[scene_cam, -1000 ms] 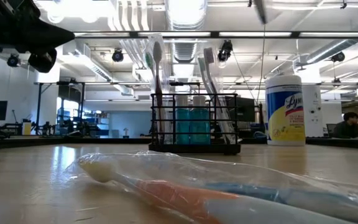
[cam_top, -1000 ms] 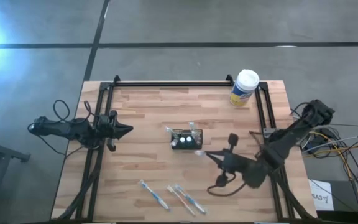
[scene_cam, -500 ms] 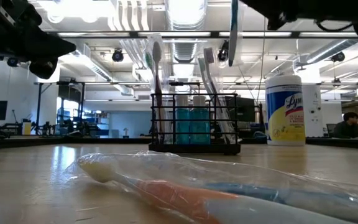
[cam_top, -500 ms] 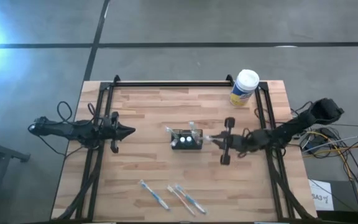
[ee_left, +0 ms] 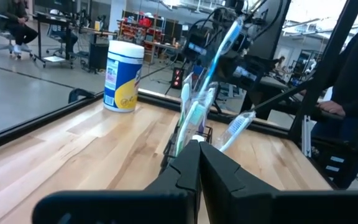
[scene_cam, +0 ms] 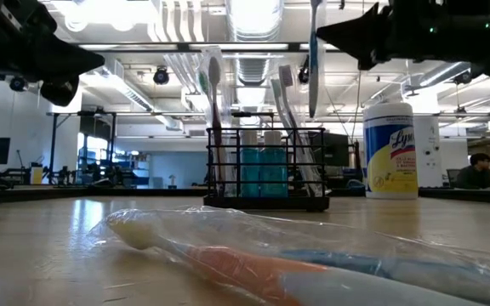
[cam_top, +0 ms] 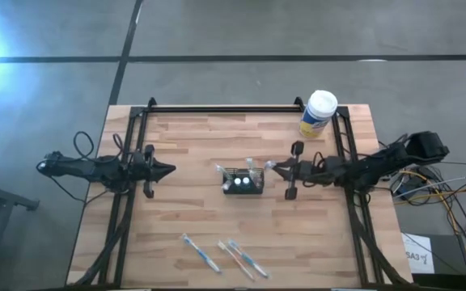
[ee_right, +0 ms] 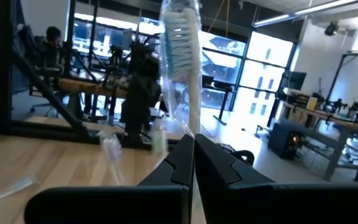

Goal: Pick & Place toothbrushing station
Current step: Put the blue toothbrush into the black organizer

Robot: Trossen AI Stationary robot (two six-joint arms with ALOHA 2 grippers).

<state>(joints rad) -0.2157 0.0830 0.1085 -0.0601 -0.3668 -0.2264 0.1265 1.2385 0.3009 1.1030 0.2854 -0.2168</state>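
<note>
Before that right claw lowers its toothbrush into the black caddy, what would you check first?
1. Right claw shut on wrapped toothbrush: ok.
2. Toothbrush hangs upright: ok.
3. Claw over the caddy: not ok, it sits to one side.
4. Free slot in caddy: cannot tell, brushes already stand in it.
5. Left claw shut, clear of caddy: ok.
6. Spare toothbrushes out of the way at the table's front: ok.

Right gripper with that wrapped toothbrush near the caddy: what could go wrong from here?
1. The right gripper pinches the wrapped toothbrush near one end only; it could swing or slip in its wrapper.
2. The black mesh caddy already holds several toothbrushes leaning outward; the new one may knock them or snag.
3. A push could shift or tip the caddy.
</note>
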